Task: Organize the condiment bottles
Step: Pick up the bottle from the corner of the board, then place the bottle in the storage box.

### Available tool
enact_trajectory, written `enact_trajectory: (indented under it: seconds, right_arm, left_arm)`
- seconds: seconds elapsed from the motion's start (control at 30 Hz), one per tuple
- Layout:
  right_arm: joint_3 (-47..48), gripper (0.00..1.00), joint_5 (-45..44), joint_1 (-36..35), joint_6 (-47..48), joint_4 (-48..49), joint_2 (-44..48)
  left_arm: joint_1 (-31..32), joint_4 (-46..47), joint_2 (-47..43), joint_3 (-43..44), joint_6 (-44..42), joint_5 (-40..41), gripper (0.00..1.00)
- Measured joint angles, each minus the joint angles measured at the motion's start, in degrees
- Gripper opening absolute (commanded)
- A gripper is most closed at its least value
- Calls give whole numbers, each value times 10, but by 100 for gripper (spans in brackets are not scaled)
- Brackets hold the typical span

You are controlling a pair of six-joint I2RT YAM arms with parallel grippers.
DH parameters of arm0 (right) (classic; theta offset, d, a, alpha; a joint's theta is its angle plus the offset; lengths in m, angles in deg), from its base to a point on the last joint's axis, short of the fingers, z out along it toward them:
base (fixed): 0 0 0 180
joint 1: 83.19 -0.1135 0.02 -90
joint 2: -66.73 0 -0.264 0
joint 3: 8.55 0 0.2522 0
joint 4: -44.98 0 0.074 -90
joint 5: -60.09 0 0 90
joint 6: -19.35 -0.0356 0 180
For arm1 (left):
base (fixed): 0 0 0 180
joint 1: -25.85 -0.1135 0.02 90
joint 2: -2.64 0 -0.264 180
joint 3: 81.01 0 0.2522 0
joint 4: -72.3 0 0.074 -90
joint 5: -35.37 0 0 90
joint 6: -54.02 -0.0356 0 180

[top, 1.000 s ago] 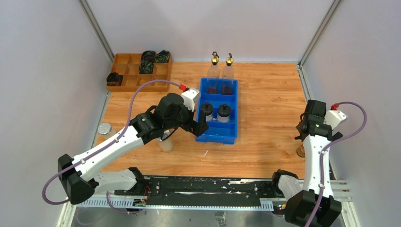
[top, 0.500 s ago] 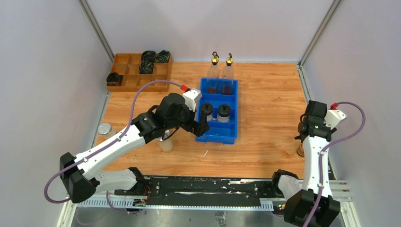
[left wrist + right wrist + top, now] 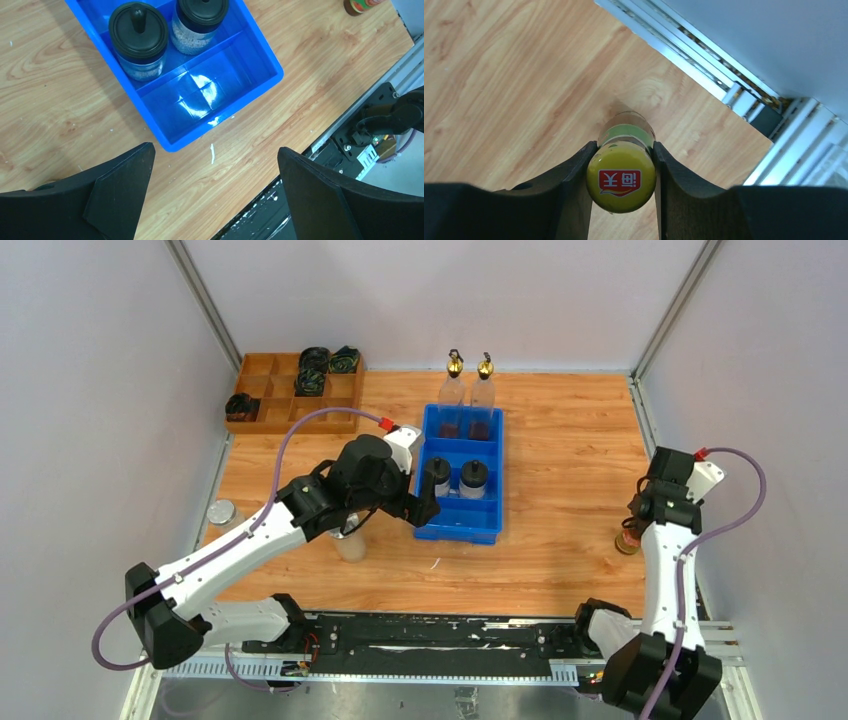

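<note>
My right gripper (image 3: 621,165) is shut on the yellow cap of a dark condiment bottle (image 3: 621,181), which stands near the table's right edge (image 3: 627,543). My left gripper (image 3: 214,150) hangs open and empty over bare wood, just in front of the blue bin (image 3: 462,523). Two black-capped jars (image 3: 437,478) (image 3: 473,478) stand in the bin's middle compartment, and its front compartment (image 3: 200,97) is empty. Two tall clear gold-spouted bottles (image 3: 453,387) (image 3: 484,387) rise from the bin's back end. A silver-lidded shaker (image 3: 221,512) stands at the left edge. A pale container (image 3: 352,546) is partly hidden under my left arm.
A wooden divided tray (image 3: 262,390) with black cable coils sits at the back left. A metal rail (image 3: 450,635) runs along the near edge. Walls close in the left, back and right sides, and the right wall's frame (image 3: 744,95) is close to the held bottle.
My right gripper has closed on the yellow-capped bottle, and bottle and wrist have shifted slightly away from the near edge. The left arm has barely moved.
</note>
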Motion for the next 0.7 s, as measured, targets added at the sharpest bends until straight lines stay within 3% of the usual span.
enact_trajectory:
  seconds: [0.17, 0.43, 0.7]
  right_arm:
    - [35, 0, 37, -29, 1, 45, -75]
    - [163, 0, 50, -185, 10, 98, -253]
    - [258, 0, 63, -306, 29, 79, -344]
  left_arm:
    - [0, -13, 0, 9, 7, 18, 100]
    - [-1, -42, -9, 16, 15, 58, 100]
    - [-2, -68, -9, 44, 13, 87, 100]
